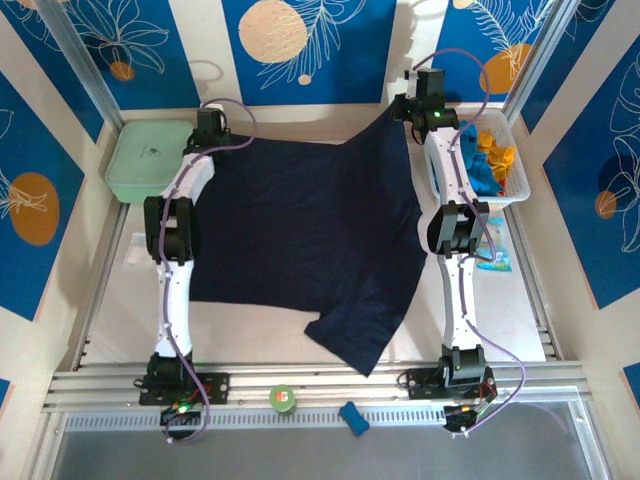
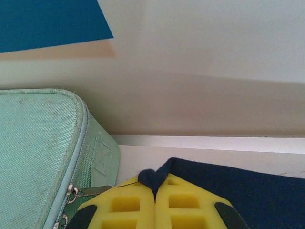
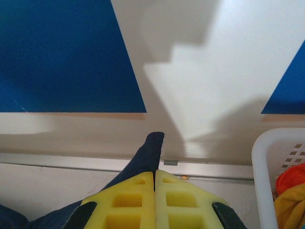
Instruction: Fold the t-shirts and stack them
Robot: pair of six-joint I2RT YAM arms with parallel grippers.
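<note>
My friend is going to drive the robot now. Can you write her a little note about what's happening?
Left gripper: shut on the navy t-shirt, far left corner, beside the mint-green case.
Right gripper: shut on its far right corner, next to the white basket.
Done: navy t-shirt spread on the table, no fold yet.
Left: fold it, then fold the turquoise t-shirt and orange t-shirt lying in the basket, and stack all three.

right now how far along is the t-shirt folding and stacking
Nothing looks folded or stacked yet. In hand: the navy t-shirt lies spread on the table, the left gripper and right gripper each shut on a far corner. Left: folding it, then the turquoise t-shirt and orange t-shirt in the white mesh basket.
</note>
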